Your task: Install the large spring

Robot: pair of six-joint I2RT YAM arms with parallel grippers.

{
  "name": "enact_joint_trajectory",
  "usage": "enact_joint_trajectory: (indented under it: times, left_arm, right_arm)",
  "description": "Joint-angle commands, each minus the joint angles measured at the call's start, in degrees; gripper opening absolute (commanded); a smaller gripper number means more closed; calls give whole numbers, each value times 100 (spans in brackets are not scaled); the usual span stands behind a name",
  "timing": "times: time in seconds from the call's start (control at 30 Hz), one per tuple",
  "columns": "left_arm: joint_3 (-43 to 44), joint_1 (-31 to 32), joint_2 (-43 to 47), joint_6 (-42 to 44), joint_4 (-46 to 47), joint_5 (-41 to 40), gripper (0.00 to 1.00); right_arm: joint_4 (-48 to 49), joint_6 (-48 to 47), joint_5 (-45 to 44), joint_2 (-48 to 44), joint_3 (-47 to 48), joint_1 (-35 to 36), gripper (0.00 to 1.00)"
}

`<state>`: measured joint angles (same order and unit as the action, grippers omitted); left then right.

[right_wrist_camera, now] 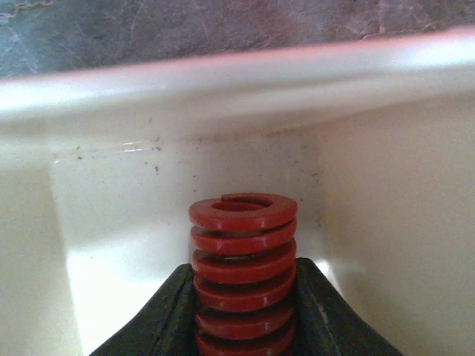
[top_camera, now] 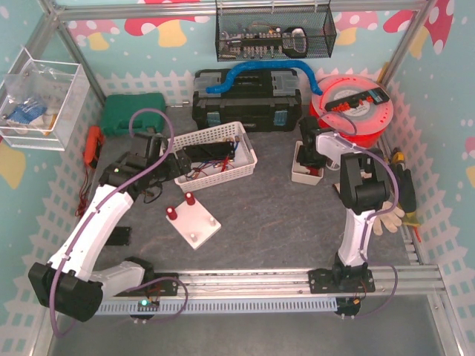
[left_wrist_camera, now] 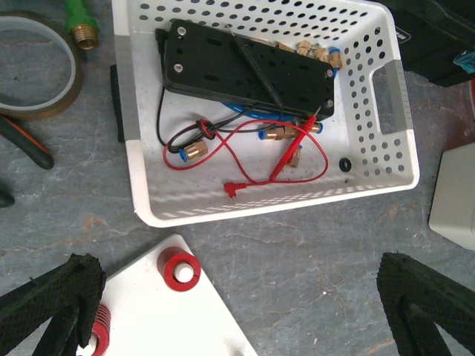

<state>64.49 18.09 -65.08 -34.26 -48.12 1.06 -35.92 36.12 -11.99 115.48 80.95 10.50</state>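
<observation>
Grey, stone-patterned table (top_camera: 282, 222) fills my overhead feed. The left gripper (top_camera: 171, 158) hangs at the near-left corner of a white perforated basket (top_camera: 223, 176), while the right gripper (top_camera: 310, 154) is dipped into a small white bin (top_camera: 306, 176) standing well to the basket's right. A white peg board (top_camera: 202, 228) lies in front of the basket, with two red springs (top_camera: 190, 199) seated on its pegs. On the left wrist feed, I see the black pads (left_wrist_camera: 56, 300) spread wide with nothing between them, above the board's corner and bare table. The basket beyond holds a black block (left_wrist_camera: 245, 70), red and black leads and brass fittings. On the right wrist feed, the large spring (right_wrist_camera: 243, 245) lies on its side inside the bin, and the two black fingers (right_wrist_camera: 167, 311) press on its coils from both sides, grasping it.
</observation>
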Motion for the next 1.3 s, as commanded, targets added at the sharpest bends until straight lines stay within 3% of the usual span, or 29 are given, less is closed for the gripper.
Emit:
enact_joint_trajectory:
  times: [0.0, 0.3, 0.43, 0.67, 0.83, 1.03, 1.27]
  left_arm:
    - [152, 5, -57, -47, 64, 17, 99]
    - [144, 6, 65, -172, 110, 9, 99]
    - [89, 2, 53, -85, 236, 501, 99]
    - [-121, 2, 201, -80, 845, 1237, 95]
    - [-97, 6, 277, 41, 1182, 1932, 88]
    - [-80, 2, 334, -31, 1449, 2672, 77]
    - [21, 2, 120, 161, 1522, 3233, 72]
  right_arm:
    - [-56, -310, 26, -526, -24, -13, 23]
    - [-95, -979, 787, -1861, -231, 49, 19]
    - [521, -1548, 1617, -2510, -565, 326, 19]
    - [2203, -2450, 2344, -3387, -1488, 1498, 16]
    - [3042, -2759, 2123, -3558, -1919, 2342, 17]
    - [4096, -3324, 2590, -3509, -2328, 3073, 17]
    - [4982, -4179, 2228, -3513, -2539, 3779, 16]
